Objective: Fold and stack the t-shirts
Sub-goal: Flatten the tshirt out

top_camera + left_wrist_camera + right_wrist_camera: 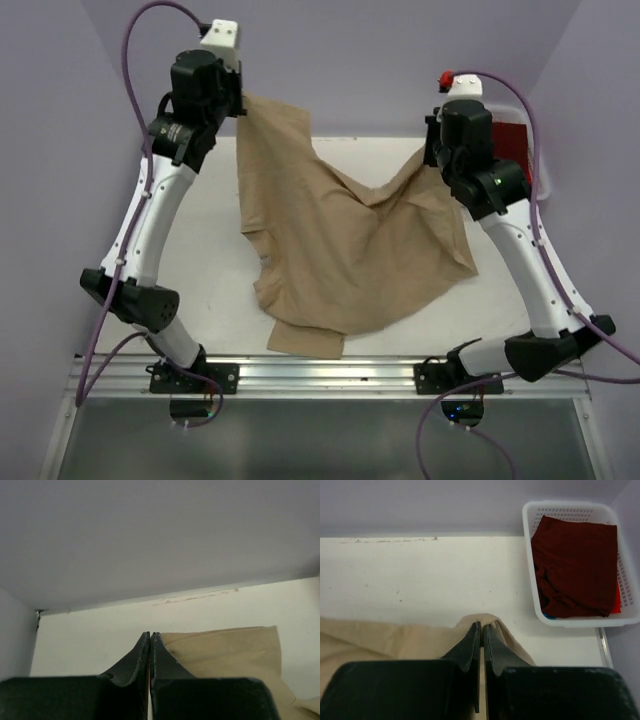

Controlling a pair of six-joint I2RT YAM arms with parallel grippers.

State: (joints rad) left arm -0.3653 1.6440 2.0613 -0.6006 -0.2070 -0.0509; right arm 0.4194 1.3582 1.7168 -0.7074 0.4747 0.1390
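Top external: high above and behind the arm bases, facing down and forward, far enough to take in both arms and the white tabletop (215, 260).
Left wrist: close behind its own black fingers (137, 662), looking low across the table to the lilac back wall (160, 540).
Right wrist: close behind its own black fingers (467, 650), tilted down at the far right corner and the white perforated plastic bin (567, 504).
Shared: the plain tan cloth t-shirt (350, 250) shows in all three.

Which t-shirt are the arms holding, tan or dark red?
The tan t-shirt: the left fingers and right fingers each pinch an edge of it. The dark red t-shirt lies in the white bin.
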